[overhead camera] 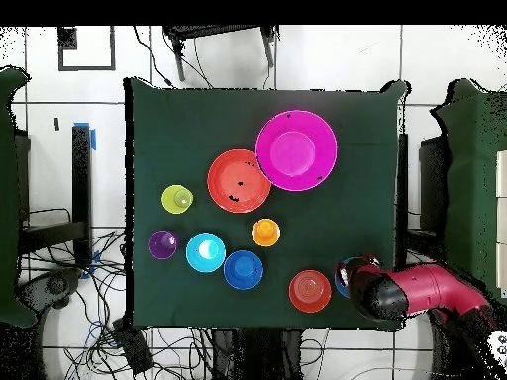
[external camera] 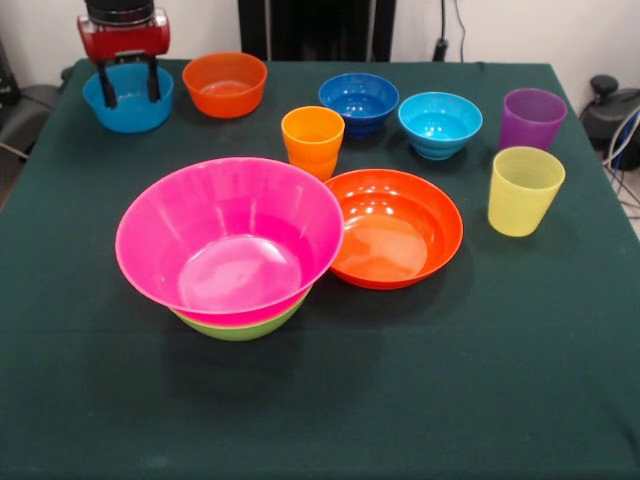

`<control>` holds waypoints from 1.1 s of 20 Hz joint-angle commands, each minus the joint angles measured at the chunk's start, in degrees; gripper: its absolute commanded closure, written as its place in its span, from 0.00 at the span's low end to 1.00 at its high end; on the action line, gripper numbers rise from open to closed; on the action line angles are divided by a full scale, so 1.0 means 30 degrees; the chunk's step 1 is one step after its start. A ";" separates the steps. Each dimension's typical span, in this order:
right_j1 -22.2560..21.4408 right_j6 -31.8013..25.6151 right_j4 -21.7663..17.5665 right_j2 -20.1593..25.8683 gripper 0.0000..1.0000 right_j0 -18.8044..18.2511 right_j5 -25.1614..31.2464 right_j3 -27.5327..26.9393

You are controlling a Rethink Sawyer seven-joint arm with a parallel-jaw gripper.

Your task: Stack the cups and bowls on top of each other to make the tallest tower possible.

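Nearest me, the tower [external camera: 235,250] is only the pink bowl [external camera: 225,235] nested in the lime green bowl [external camera: 240,325] at mid-desk, glossy and slick; anything dropped off-centre could skid. Farthest, my gripper [external camera: 130,95] stands with jaws apart, both fingers inside the blue bowl [external camera: 128,100]; I reckon a thin-edge pinch could slip or tip it.

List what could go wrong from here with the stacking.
The gripper has both fingers inside the blue bowl at the table's corner; a poor pinch might tip or push it off the edge. The pink bowl sits level in the green bowl, but added pieces may slide.
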 commanded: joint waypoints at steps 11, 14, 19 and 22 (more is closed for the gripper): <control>-0.0655 -0.6219 0.0957 0.0395 0.00 -0.0081 0.2607 -0.0528; -0.0165 -0.5880 0.0396 0.0155 0.00 0.0299 0.2429 -0.0908; 0.0804 -0.5200 -0.0934 -0.0505 0.00 0.1119 0.2227 -0.1583; 0.1183 -0.4506 -0.1803 -0.1065 0.00 0.1851 0.2085 -0.1908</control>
